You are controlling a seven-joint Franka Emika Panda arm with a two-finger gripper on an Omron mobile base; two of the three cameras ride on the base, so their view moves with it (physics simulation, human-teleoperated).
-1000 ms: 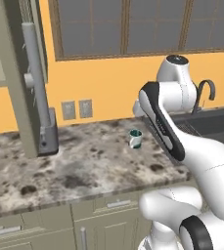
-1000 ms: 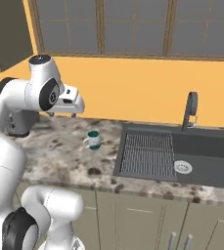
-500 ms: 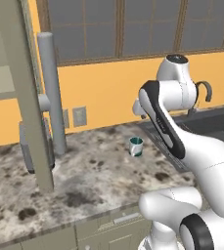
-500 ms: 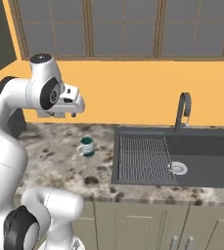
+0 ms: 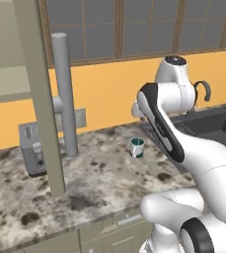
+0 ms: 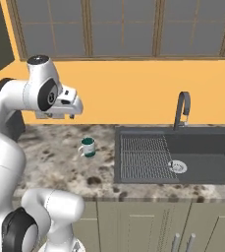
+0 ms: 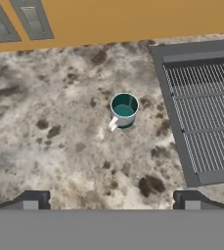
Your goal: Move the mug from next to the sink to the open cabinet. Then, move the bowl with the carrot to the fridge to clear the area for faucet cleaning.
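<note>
The white mug [image 7: 123, 110] with its teal inside stands upright on the speckled counter, a little left of the sink [image 7: 160, 93], handle toward the lower left in the hand view. My gripper [image 7: 111, 200] hovers high above it, open, with nothing between the fingertips [image 7: 33, 200]. The mug [image 5: 137, 147] also shows beside my arm, and the mug [image 6: 87, 146] sits left of the sink [image 6: 224, 158], with the faucet [image 6: 182, 109] behind the basin. The cabinet door [image 5: 39, 99] stands open at the left. Bowl, carrot and fridge are out of view.
A grey toaster [image 5: 32, 148] sits on the counter under the cabinet, and the door's long bar handle [image 5: 65, 94] hangs in front of the wall. Wall outlets [image 7: 33, 19] are behind the mug. The ribbed rack [image 6: 144, 156] fills the sink's left side.
Both base views have shifted: the camera moved, so the cabinet door looms larger at left and the sink sits further left. The mug stays put and the gripper stays open.
</note>
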